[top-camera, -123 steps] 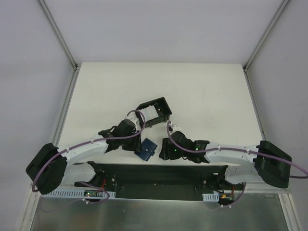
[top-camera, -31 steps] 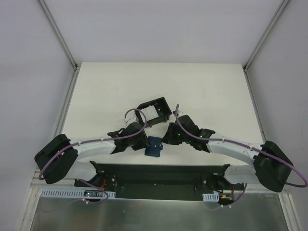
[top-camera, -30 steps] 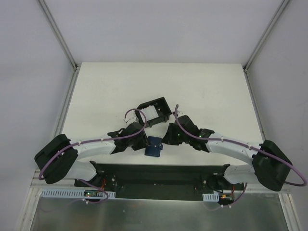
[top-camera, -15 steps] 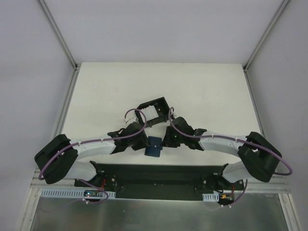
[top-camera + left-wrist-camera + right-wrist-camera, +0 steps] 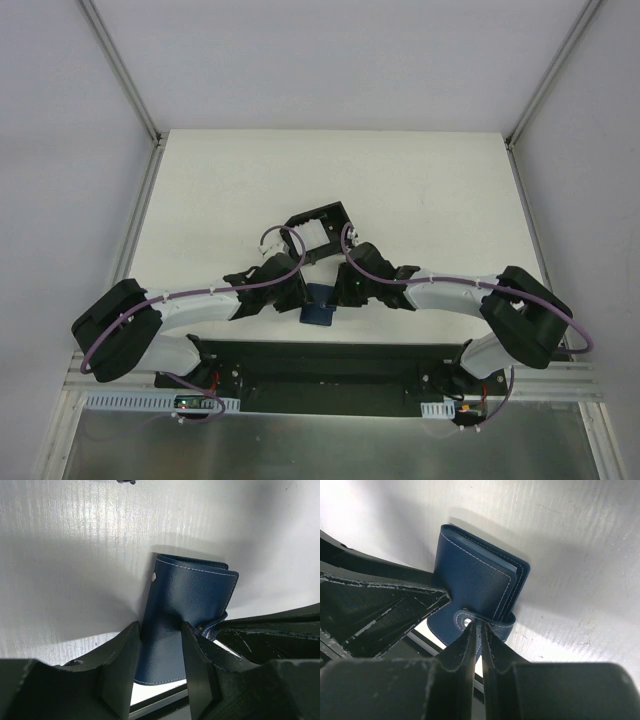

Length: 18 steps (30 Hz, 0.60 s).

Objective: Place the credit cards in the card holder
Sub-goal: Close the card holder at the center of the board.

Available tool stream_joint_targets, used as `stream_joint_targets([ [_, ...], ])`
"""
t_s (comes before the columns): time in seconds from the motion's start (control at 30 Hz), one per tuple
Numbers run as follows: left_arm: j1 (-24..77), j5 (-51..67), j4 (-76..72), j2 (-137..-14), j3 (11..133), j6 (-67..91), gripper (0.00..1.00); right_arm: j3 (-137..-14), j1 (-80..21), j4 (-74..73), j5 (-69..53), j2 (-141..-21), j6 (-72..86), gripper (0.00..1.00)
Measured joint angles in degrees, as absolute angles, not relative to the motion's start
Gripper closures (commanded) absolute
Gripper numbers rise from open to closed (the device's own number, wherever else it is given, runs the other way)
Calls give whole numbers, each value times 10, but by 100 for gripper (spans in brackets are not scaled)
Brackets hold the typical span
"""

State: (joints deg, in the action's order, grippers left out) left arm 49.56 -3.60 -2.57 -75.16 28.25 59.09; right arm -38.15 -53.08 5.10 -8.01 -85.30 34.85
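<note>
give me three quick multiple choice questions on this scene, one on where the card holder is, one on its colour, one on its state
1. Where is the card holder?
A) inside the black box frame
B) between the two grippers
C) at the table's far right corner

2. What colour is it?
A) tan
B) red
C) dark blue

3. What state is it in?
A) folded, outer cover showing
B) spread flat, slots up
C) torn in two

Answers:
1 B: it sits between the left gripper and the right gripper, nearer than the black box frame.
2 C: both wrist views show a navy cover.
3 A: only its stitched outside shows.
</note>
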Motion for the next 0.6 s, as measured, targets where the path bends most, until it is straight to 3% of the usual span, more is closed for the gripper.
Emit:
stream_joint_targets([
  [0.27, 495, -35, -26, -752, 282, 589, 61, -390, -531, 53, -82, -862, 349, 88],
  [0.6, 496, -29, -31, -750, 277, 577, 74, -397, -538, 53, -82, -868, 349, 88],
])
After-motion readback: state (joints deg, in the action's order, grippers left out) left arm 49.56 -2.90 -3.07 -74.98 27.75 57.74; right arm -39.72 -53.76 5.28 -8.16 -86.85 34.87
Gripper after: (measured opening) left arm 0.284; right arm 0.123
